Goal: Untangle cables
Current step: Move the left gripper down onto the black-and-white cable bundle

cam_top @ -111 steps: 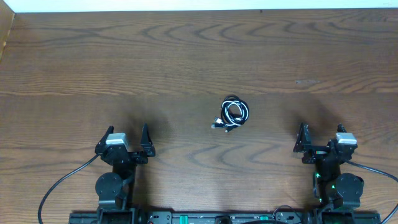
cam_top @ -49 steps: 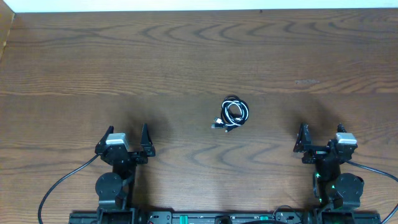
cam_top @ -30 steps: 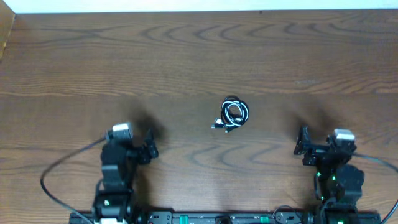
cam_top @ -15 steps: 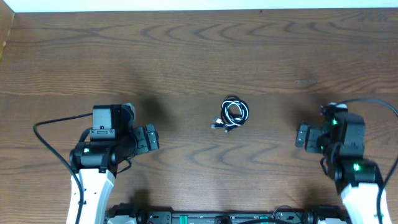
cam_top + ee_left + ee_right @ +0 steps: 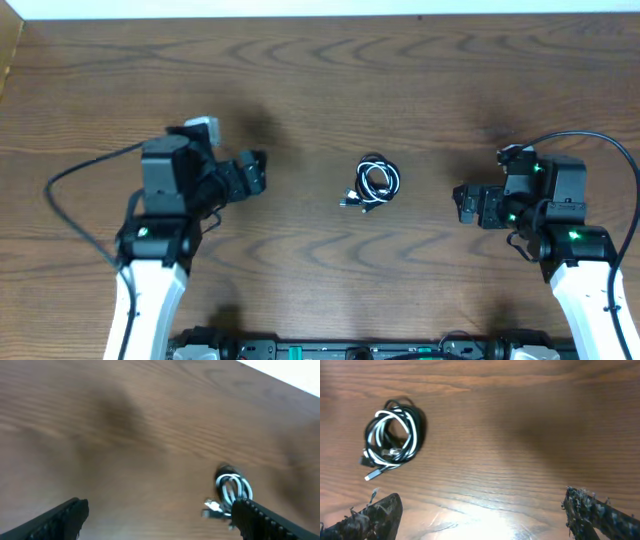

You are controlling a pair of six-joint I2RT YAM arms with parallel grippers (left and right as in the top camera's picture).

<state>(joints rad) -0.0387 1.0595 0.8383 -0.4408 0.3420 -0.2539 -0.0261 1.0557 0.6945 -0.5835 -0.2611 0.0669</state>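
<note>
While neither arm is touching anything, I am treating this as the approach, with no grasp yet made. The left gripper point(image 5: 252, 173) is standing with its jaws spread wide and nothing between them, and the right gripper point(image 5: 464, 205) is likewise gaping and empty, as both wrist views are showing. The two are facing each other across the cables point(image 5: 375, 183), which are lying between them near the middle of the bench point(image 5: 300, 80), apart from both and somewhat nearer the right one. The cables are sitting as one tight little coil, white strands wound in with black, and a small plug end point(image 5: 372, 476) is poking out at the coil's edge. I am judging that nothing of the untangling is done. The next move, as I am planning it, is calling for the left gripper alone to come down and close on the coil's near edge while the right one is staying away, so that I can start on the untangling.
</note>
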